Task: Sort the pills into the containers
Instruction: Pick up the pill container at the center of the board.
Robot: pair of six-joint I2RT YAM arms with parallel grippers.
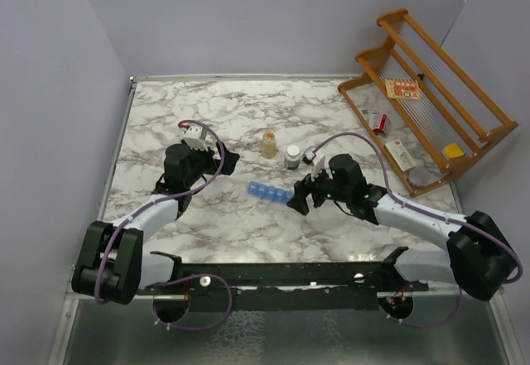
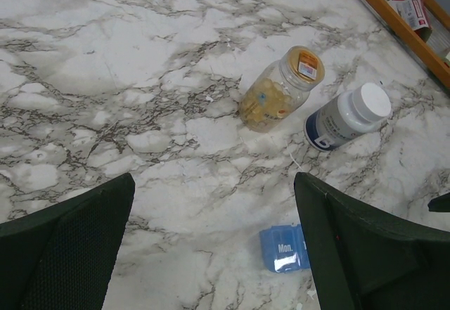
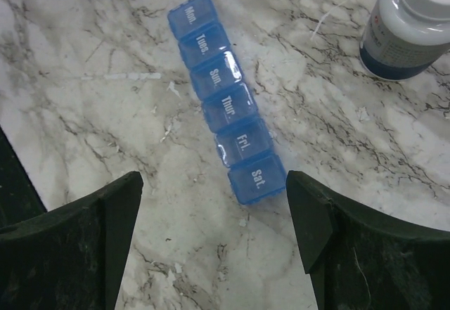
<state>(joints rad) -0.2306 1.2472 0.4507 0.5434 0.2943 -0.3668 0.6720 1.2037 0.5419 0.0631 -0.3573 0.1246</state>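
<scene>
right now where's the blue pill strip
In the top view the blue pill strip lies mid-table, nearer the arms than the amber bottle and white-capped bottle, its right end just ahead of the right arm's jaws.

We read lid labels on the containers [image 3: 226, 106], left end to right: Mon., Tues., a glare-blurred third, Thur., Fri., Sat. Print on the amber bottle [image 2: 280, 88] and white-capped bottle [image 2: 348, 117] is illegible.

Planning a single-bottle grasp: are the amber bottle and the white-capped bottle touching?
Apart. The left wrist view shows a strip of bare table between the amber bottle and the white-capped bottle. The top view shows the gap too.
</scene>
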